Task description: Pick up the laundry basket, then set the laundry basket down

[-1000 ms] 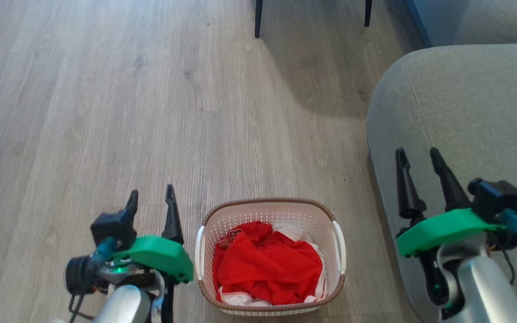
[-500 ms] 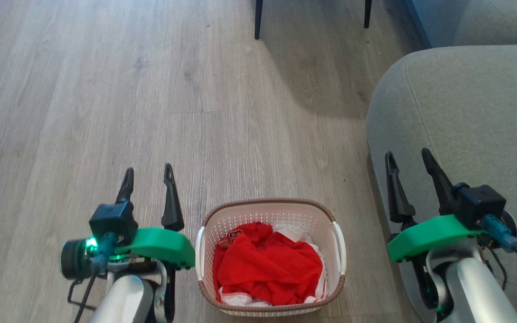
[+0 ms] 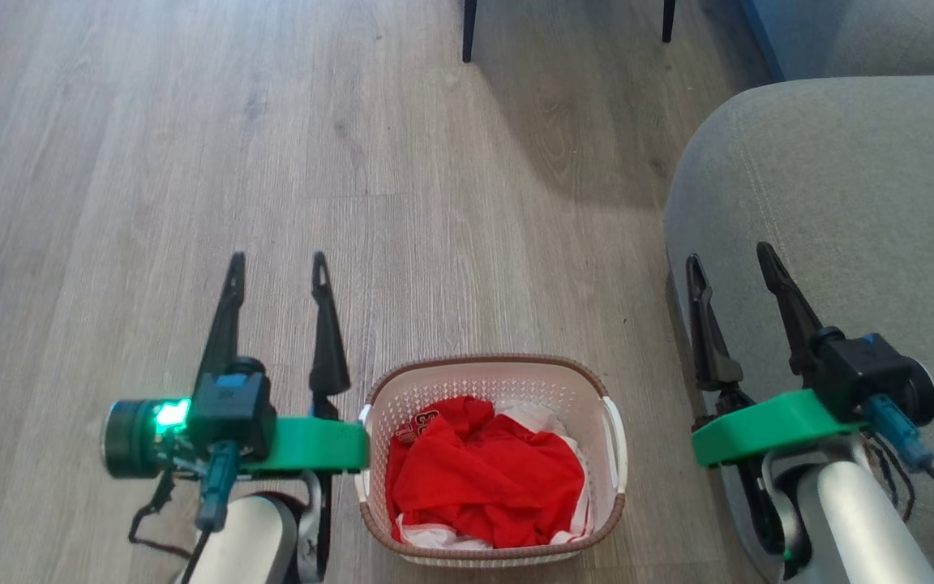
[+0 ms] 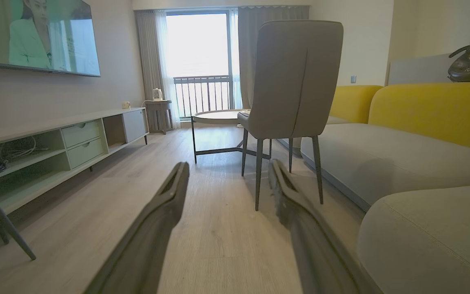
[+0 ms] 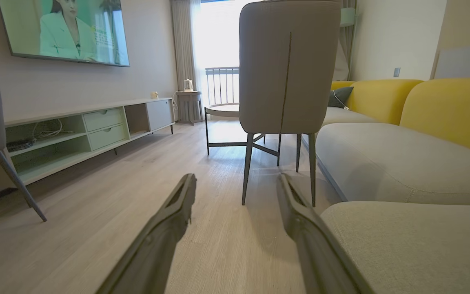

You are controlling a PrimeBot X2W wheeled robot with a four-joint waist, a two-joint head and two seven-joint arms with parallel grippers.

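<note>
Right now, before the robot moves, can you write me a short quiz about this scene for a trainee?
1. True or false: the left gripper grips a handle of the laundry basket.
2. What lies in the basket? A) red clothes B) books C) shoes
3. On which side of the basket, by the robot's own sides, is the grey sofa?

Key:
1. False: its fingers are open, beside the basket, holding nothing.
2. A.
3. Right; the right gripper, also open, is near the sofa's edge.
</note>
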